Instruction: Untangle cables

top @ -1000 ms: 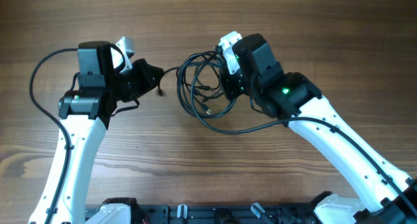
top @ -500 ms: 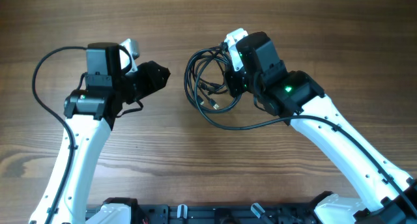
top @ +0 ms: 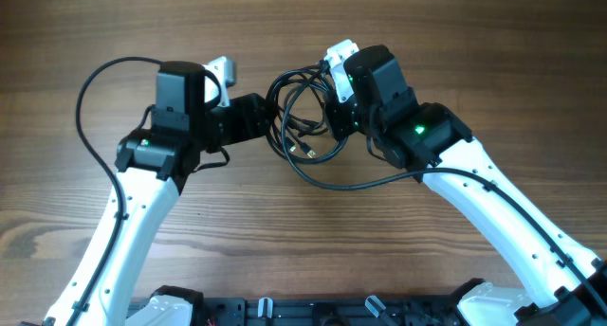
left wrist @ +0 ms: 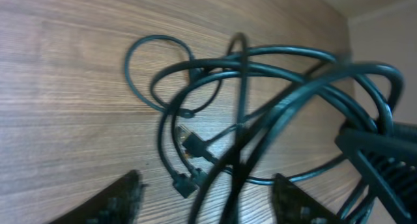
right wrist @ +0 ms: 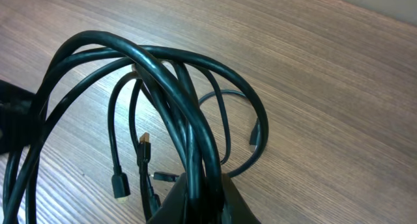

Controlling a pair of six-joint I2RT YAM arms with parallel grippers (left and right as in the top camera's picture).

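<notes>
The cables (top: 302, 148) hang as a black tangle of loops above the middle of the wooden table (top: 474, 42), with small plugs (left wrist: 189, 183) dangling above the wood. My right gripper (top: 334, 113) is shut on several strands and holds them bunched and raised; in the right wrist view the cables (right wrist: 195, 139) run straight down into the right gripper (right wrist: 205, 195). My left gripper (top: 267, 117) sits at the left edge of the tangle. In its wrist view the left gripper (left wrist: 208, 201) is open, and blurred strands of the cables (left wrist: 260, 129) cross the gap between its fingertips (left wrist: 124, 201).
The left arm's own thick black wire (top: 85, 108) arcs out to the left. A black rail (top: 313, 312) with fittings runs along the near edge. Both white arms reach in from the near corners.
The left gripper has opened and moved right, from well clear of the tangle up to its left edge. The right gripper still holds the bundle, shifted only slightly.
</notes>
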